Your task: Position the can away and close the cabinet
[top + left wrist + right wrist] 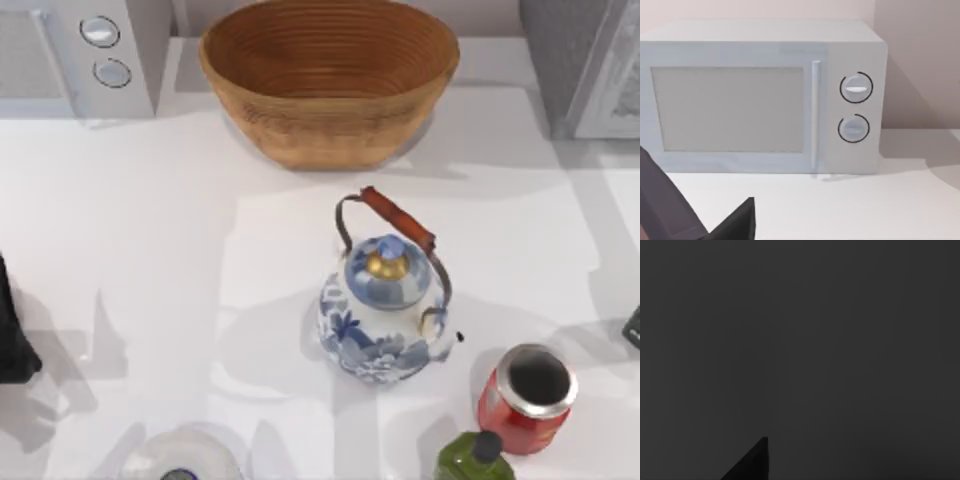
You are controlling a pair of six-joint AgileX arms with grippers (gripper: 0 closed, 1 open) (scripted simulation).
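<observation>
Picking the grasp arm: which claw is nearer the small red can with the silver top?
Right. Right claw sits just right of the small red can; left claw is at the table's far left edge.

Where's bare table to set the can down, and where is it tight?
Free: the wide white patch between microwave, basket and kettle, on the table's left half. Also right of the kettle, below the cabinet. Crowded: near right corner, where can and green bottle sit close together beside the kettle.

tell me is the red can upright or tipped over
Upright: the can stands on its base on the table, silver top facing up, beside the green bottle.
</observation>
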